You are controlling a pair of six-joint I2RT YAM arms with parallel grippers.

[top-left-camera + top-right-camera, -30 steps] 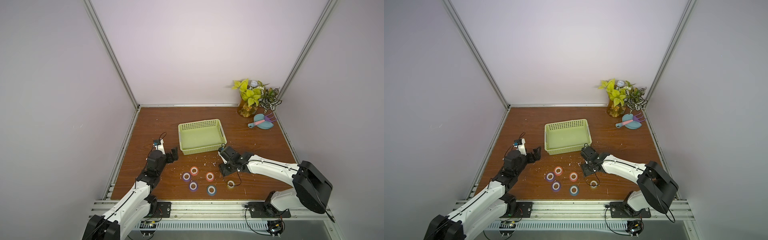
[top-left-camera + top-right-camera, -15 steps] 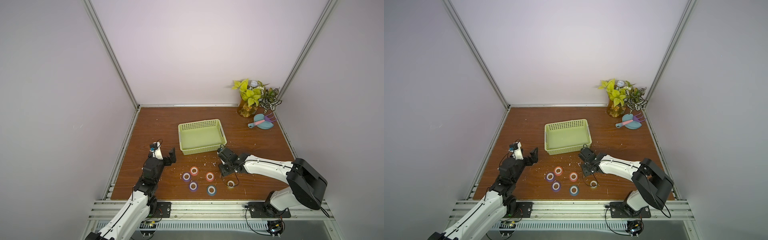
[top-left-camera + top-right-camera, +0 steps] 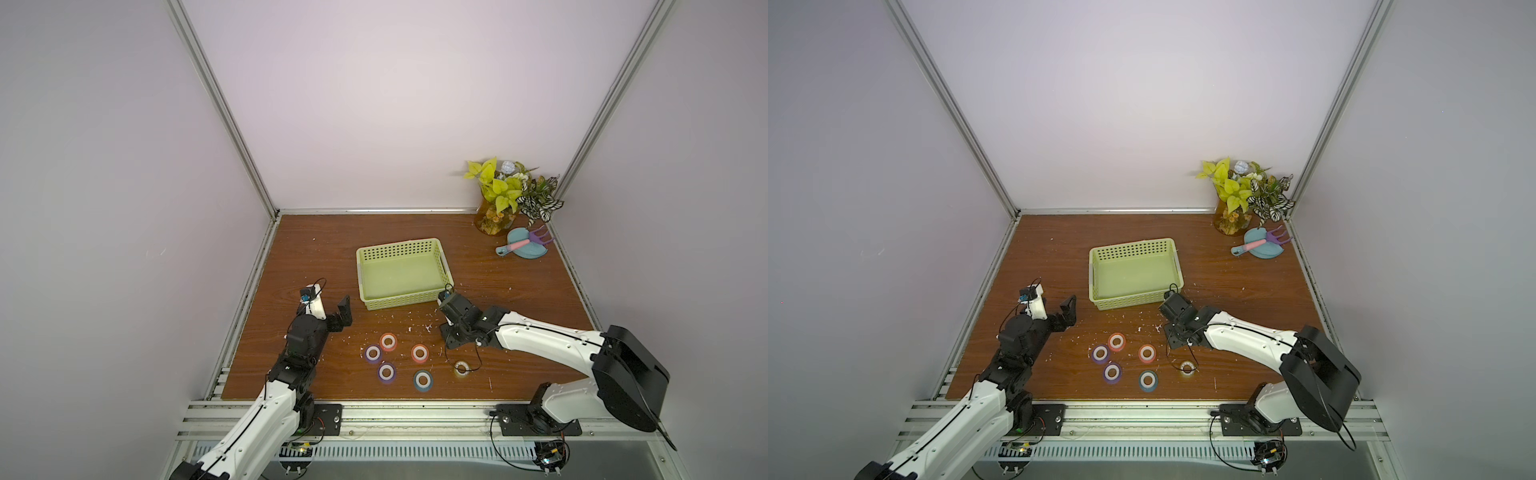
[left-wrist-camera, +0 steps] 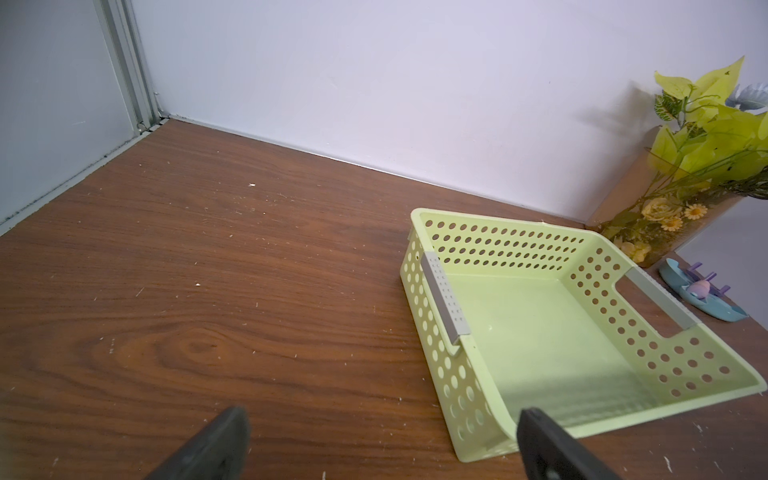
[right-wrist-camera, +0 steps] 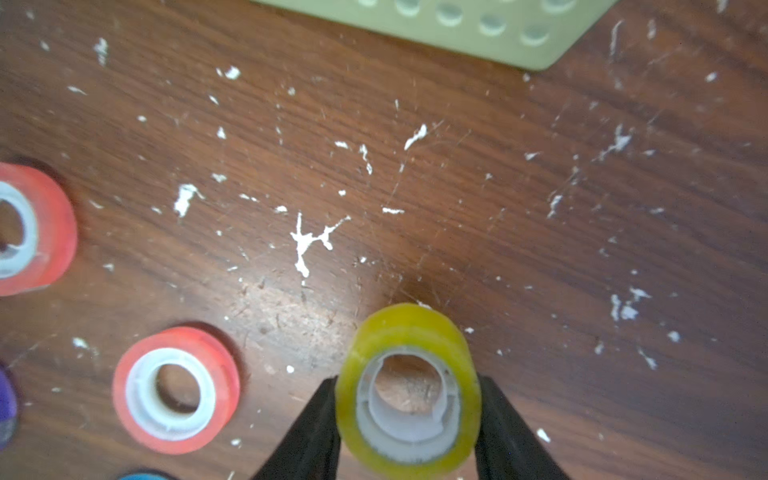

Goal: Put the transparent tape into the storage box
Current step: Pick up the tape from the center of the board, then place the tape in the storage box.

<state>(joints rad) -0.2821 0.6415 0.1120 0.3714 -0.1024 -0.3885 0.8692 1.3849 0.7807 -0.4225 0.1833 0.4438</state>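
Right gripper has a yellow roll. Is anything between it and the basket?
Only white specks lie on the table between the yellow roll, held in the right gripper, and the basket. Its near wall faces the roll, so the roll likely must go over the rim. The red rolls lie aside.
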